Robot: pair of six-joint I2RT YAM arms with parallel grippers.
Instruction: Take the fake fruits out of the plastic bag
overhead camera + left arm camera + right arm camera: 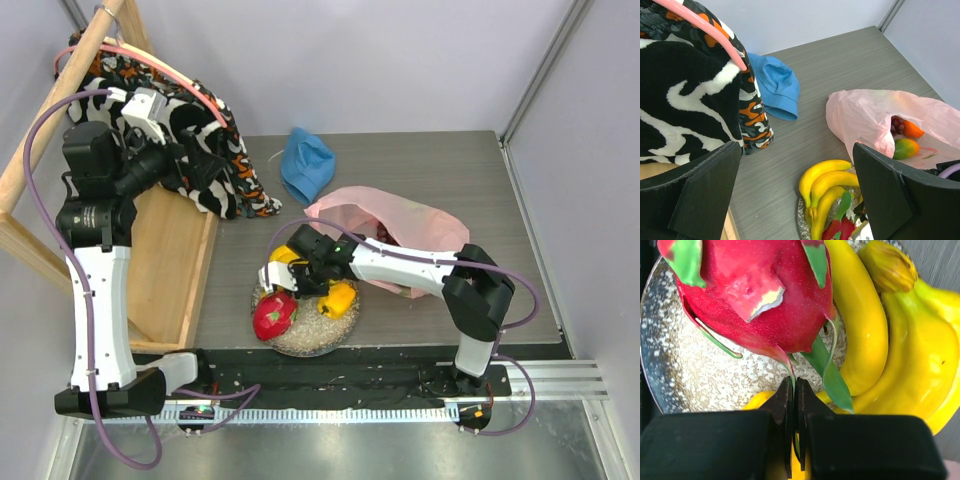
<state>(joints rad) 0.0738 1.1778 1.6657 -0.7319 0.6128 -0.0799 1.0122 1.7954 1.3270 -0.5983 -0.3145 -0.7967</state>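
My right gripper (795, 387) is shut on a thin green-tipped scale of the red dragon fruit (760, 295), which rests on the speckled plate (675, 365) beside the yellow banana bunch (900, 345). In the top view the gripper (283, 281) is over the plate (310, 343), with the dragon fruit (274, 315) at its left and the yellow pepper (340, 298) at its right. The pink plastic bag (400, 225) lies behind, its mouth open; a mango (905, 148), an orange (913, 130) and grapes (896, 125) show inside. My left gripper (795, 200) is open and empty, held high at the left.
A blue cloth (306, 165) lies behind the bag. Black-and-white patterned fabric (205, 150) hangs over a wooden frame (170, 270) at the left, close to the left arm. Grey walls close the table's back and right sides.
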